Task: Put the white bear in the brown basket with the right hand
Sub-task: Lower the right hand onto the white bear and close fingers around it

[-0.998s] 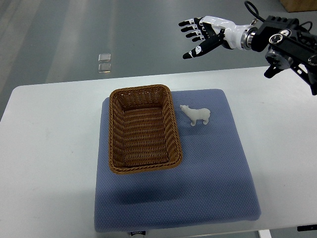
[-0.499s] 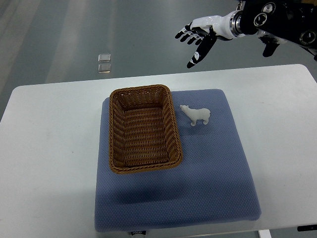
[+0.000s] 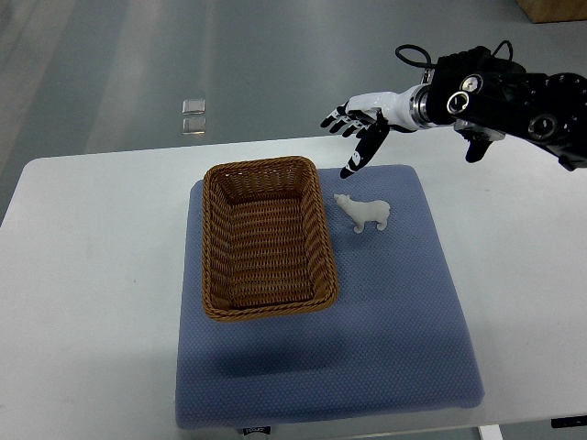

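Observation:
A small white bear (image 3: 363,213) stands on the blue mat (image 3: 385,312), just right of the brown wicker basket (image 3: 263,236), which has nothing in it. My right hand (image 3: 353,131) hangs in the air above the mat's far edge, a little beyond and above the bear. Its fingers are spread with the thumb pointing down toward the bear, and it holds nothing. The black right forearm (image 3: 500,96) reaches in from the right edge. The left arm does not show.
The mat lies on a white table (image 3: 83,275). Two small clear objects (image 3: 193,116) sit on the grey floor beyond the table's far edge. A brown box corner (image 3: 555,7) shows at the top right.
My right hand has come down and toward the table, from high over the floor to just beyond the bear. It stays open. Bear and basket have not moved.

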{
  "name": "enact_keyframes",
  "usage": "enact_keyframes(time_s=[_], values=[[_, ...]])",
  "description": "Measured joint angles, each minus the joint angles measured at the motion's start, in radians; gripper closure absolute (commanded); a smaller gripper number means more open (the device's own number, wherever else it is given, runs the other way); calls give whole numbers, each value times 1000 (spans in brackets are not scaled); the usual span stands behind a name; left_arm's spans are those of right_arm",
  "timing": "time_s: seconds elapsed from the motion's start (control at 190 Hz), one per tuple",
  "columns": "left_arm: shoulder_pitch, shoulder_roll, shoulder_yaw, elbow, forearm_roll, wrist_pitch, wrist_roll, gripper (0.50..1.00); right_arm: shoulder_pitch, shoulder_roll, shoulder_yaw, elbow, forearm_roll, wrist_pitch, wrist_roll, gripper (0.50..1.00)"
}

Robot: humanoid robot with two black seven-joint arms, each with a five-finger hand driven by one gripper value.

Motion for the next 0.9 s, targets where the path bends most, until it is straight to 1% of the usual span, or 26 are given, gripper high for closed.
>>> enact_keyframes(time_s=[0.158, 0.599, 0.714, 0.761, 0.835, 0.898], values=[[0, 0, 0, 0, 0, 0, 0, 500, -46, 10, 0, 0, -73, -20, 0, 591], [0, 0, 1, 1, 0, 0, 0, 500, -138, 19, -1, 0, -149, -50, 6, 599], [0, 0, 1, 1, 0, 0, 0, 500, -162, 23, -1, -1, -185, -64, 7, 632], [0, 0, 1, 1, 0, 0, 0, 500, -168, 24, -1, -1, -194, -66, 7, 638], [0, 0, 2, 0, 0, 0, 0, 500, -174, 25, -1, -2, -201, -68, 8, 664], [0, 0, 2, 0, 0, 0, 0, 500, -178, 26, -1, -2, -206, -71, 9, 675]])
